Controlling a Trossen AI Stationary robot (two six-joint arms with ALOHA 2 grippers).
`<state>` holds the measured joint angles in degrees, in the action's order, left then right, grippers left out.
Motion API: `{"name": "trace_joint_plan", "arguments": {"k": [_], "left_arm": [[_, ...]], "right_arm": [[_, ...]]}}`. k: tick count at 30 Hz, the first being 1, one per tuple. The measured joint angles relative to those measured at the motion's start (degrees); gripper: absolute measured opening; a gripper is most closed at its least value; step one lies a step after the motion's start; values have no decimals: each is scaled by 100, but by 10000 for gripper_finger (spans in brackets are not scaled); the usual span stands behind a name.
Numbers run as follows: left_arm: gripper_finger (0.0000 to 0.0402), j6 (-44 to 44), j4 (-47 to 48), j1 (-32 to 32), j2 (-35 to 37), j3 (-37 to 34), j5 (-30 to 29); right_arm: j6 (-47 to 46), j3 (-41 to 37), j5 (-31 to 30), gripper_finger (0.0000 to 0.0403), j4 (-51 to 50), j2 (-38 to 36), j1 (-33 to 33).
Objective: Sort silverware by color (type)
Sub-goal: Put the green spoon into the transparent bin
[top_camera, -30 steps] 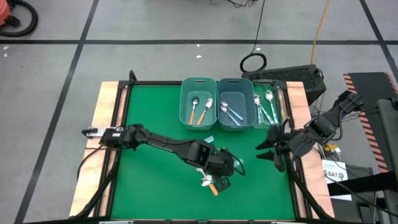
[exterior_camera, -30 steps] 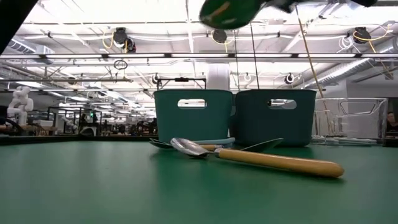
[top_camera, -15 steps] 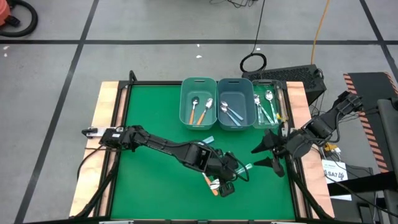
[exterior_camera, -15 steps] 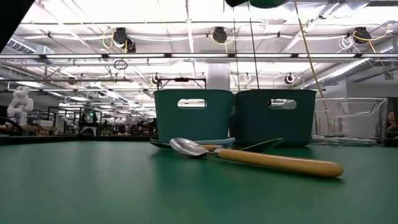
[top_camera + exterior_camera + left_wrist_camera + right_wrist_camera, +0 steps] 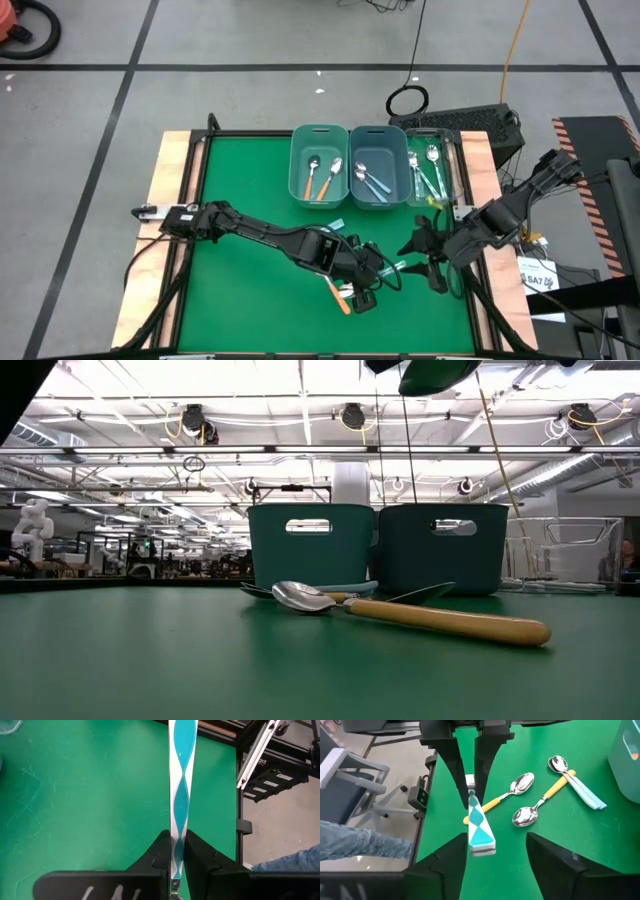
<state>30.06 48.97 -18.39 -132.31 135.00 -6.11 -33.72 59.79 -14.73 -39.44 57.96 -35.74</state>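
Observation:
My left gripper (image 5: pixel 368 278) is over the table's near middle, shut on a spoon with a teal-and-white patterned handle (image 5: pixel 480 827). The handle sticks out toward the table's right. My right gripper (image 5: pixel 418 262) is open and faces it; its fingers stand on either side of the handle's wide free end (image 5: pixel 482 847), apparently without touching. Two orange-handled spoons (image 5: pixel 510 790) and two nested light-blue-handled spoons (image 5: pixel 580 782) lie flat on the green mat. In the low view an orange-handled spoon (image 5: pixel 420 618) lies in front. My left gripper pinches the teal handle between its two fingertips (image 5: pixel 176 851), at the handle's narrow part (image 5: pixel 471 800) near the bowl. The fingers lie along the handle. The spoon is lifted clear of the mat, with its wide end pointing at my right gripper.
Two teal bins (image 5: pixel 319 163) (image 5: pixel 378 165) stand at the far edge, holding orange-handled and blue-handled spoons. A clear tray (image 5: pixel 432 170) to their right holds green-handled spoons. An orange spoon (image 5: pixel 340 298) lies just under my left gripper. A person's leg in jeans (image 5: pixel 355 845) shows beyond the table.
My right gripper has moved toward the table's left and near edge, closing in on the left gripper. My left gripper has shifted a little toward the right with the teal spoon held up, so the handle's free end now sits between the right fingers.

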Motion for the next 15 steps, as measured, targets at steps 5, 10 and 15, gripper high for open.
{"name": "trace_joint_plan", "arguments": {"k": [5, 10, 15], "left_arm": [[29, 8, 0, 0, 0, 0, 0], [29, 20, 15, 1, -4, 0, -14], [38, -25, 20, 21, -7, 0, -15]], "right_arm": [[36, 0, 5, 157, 72, 65, -1], [40, 0, 21, 89, 109, 69, -1], [123, 0, 82, 49, 139, 67, -3]]}}
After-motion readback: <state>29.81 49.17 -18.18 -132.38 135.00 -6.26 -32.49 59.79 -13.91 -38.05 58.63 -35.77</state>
